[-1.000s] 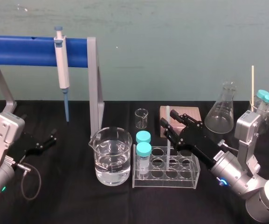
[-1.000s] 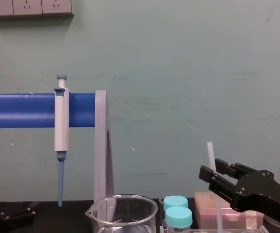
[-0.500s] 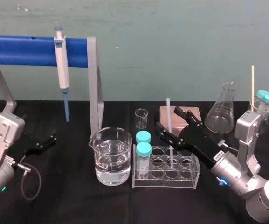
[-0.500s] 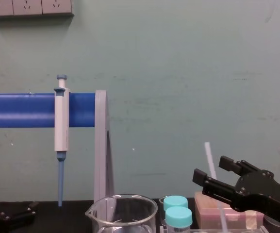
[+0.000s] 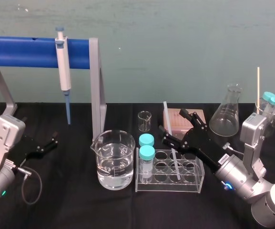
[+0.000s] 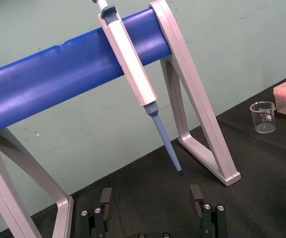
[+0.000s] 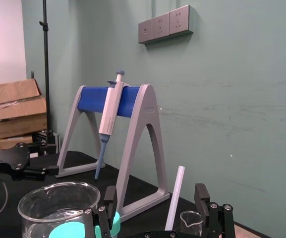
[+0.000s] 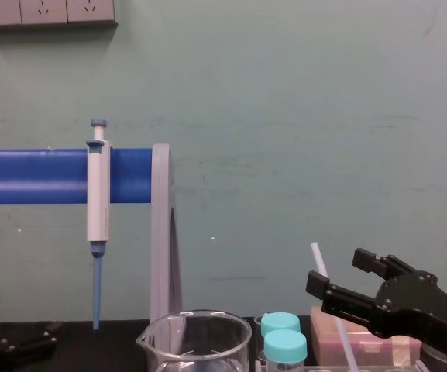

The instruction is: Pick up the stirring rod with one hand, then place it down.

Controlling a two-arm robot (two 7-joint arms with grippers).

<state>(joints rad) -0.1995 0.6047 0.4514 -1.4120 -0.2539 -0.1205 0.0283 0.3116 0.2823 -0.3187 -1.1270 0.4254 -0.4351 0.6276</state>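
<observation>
While the left arm sits parked at the table's left edge, its black left gripper [image 5: 43,145] rests low over the black cloth, and in the left wrist view its fingers [image 6: 105,197] stand spread wide with nothing between them. Behind it stands a stand made of a blue horizontal bar on grey legs [image 5: 95,86], and a white-and-blue pipette [image 5: 63,71] hangs tip-down from the bar.

Right of the stand's leg is a large glass beaker part-filled with clear water [image 5: 113,160]. A small empty glass beaker [image 5: 145,120] is farther back. Just beside the large beaker is a clear plastic tube rack [image 5: 190,175], with two blue-capped vials [image 5: 147,152] upright in its leftmost wells.

The long, thin translucent-white stirring rod [image 5: 168,125] has its lower end in an open well to the right of the vials and leans with its top toward the robot's left. The black right gripper [image 5: 174,127] reaches in from the right with its jaws apart on either side of the rod. In the right wrist view, its fingers [image 7: 202,194] leave a gap on both sides of the rod, so nothing is gripped.

Behind the gripper sits a pinkish rectangular box [image 5: 194,115]. A clear conical glass flask [image 5: 225,114] is farther right.
</observation>
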